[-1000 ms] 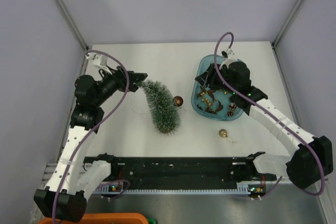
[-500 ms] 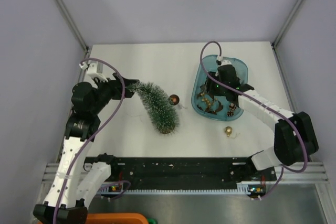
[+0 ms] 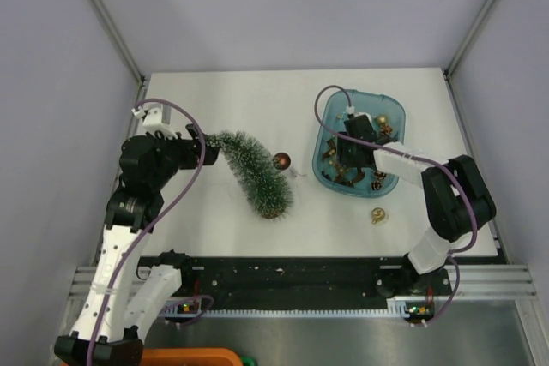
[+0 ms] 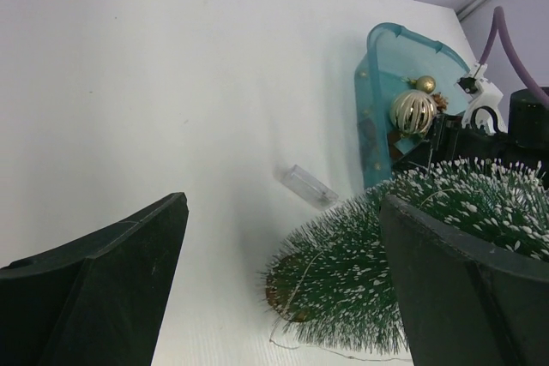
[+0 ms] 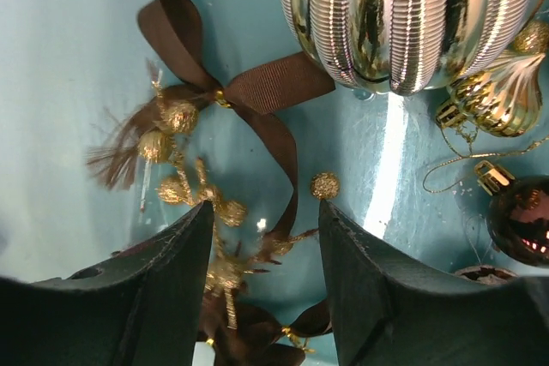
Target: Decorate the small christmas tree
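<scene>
The small christmas tree [image 3: 257, 173] leans on the white table, its tip to the upper left and its brown base to the lower right. My left gripper [image 3: 206, 138] is at the tip. In the left wrist view the jaws are wide open, and the tree [image 4: 403, 255] lies against the right finger [image 4: 480, 297]. My right gripper [image 3: 340, 159] is down inside the blue tray [image 3: 391, 109]. It is open over a brown ribbon bow [image 5: 257, 92] with gold glitter sprigs [image 5: 184, 186].
A brown ball [image 3: 281, 160] hangs on the tree. A gold ball [image 3: 377, 214] lies on the table below the tray. The tray holds a striped gold ball [image 5: 412, 15], a brown ball [image 5: 523, 220] and other ornaments. A small clear piece [image 4: 310, 186] lies on the table.
My left gripper moved left and the tree's tip went with it, so the tree leans further left. My right gripper moved lower inside the tray.
</scene>
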